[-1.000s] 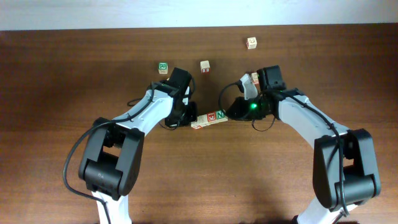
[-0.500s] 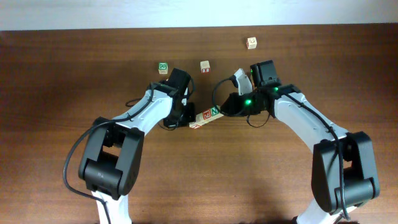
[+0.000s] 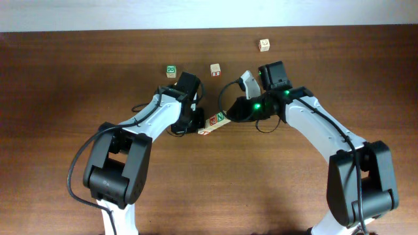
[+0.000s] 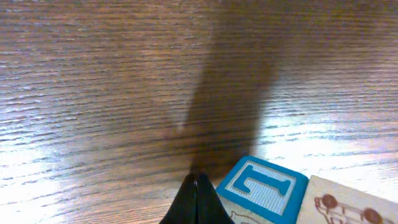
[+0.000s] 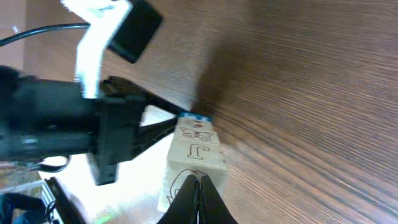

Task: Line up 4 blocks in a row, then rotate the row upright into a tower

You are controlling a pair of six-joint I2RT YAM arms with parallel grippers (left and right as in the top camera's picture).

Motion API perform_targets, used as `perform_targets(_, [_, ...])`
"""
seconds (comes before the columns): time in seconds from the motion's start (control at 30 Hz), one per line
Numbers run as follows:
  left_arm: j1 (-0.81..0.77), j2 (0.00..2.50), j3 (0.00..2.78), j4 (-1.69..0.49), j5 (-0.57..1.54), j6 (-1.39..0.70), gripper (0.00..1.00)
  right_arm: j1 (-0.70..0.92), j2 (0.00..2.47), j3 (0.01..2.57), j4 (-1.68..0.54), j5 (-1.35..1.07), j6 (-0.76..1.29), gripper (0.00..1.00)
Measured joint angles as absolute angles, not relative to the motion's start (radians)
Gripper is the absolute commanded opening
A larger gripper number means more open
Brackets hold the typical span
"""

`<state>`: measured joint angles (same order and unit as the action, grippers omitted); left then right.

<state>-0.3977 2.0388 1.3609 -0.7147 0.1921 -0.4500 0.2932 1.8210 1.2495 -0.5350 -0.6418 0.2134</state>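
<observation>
**Row swings counter-clockwise**

Blocks [image 3: 214, 123] lie end to end, touching, near the middle of the table [image 3: 59, 78], the row's right end raised off it. A second ago the row ran almost 9-to-3 o'clock; now it points 8-to-2. Left claw [image 3: 197, 125], clenched and empty, sits at the 8 o'clock end, its tips just beside the end block [image 4: 261, 190]. Right claw [image 3: 231, 116], also clenched on nothing, meets the 2 o'clock end and has risen and drifted toward 10. The row has stayed whole. The turn looks begun but small, so more pushing on opposite ends seems needed. The row could buckle at a joint. Loose cubes [image 3: 215, 69] toward 12 o'clock stand well apart.
</observation>
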Motion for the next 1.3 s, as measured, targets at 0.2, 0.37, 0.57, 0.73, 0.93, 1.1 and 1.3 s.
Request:
perform_targets(0.2, [-0.397, 2.039, 1.359, -0.713, 0.212, -0.45, 0.0, 0.336, 1.811, 1.267, -0.526, -0.698, 0.221, 0.04])
perform_targets(0.37, [-0.399, 2.039, 1.359, -0.706, 0.235, -0.45, 0.0, 0.346, 1.809, 1.267, -0.524, -0.722, 0.236, 0.04])
perform_targets(0.57, [-0.399, 2.039, 1.359, -0.706, 0.239, -0.45, 0.0, 0.346, 1.809, 1.267, -0.524, -0.724, 0.237, 0.04])
perform_targets(0.73, [-0.387, 2.039, 1.359, -0.703, 0.262, -0.449, 0.0, 0.353, 1.809, 1.267, -0.523, -0.727, 0.239, 0.04])
perform_targets(0.93, [-0.348, 2.039, 1.36, -0.714, 0.31, -0.45, 0.0, 0.376, 1.809, 1.267, -0.514, -0.735, 0.255, 0.04])
perform_targets(1.1, [-0.32, 2.039, 1.36, -0.717, 0.319, -0.45, 0.0, 0.381, 1.809, 1.267, -0.506, -0.731, 0.279, 0.04])
perform_targets(1.3, [-0.303, 2.039, 1.36, -0.717, 0.326, -0.45, 0.0, 0.381, 1.809, 1.267, -0.49, -0.703, 0.305, 0.04])
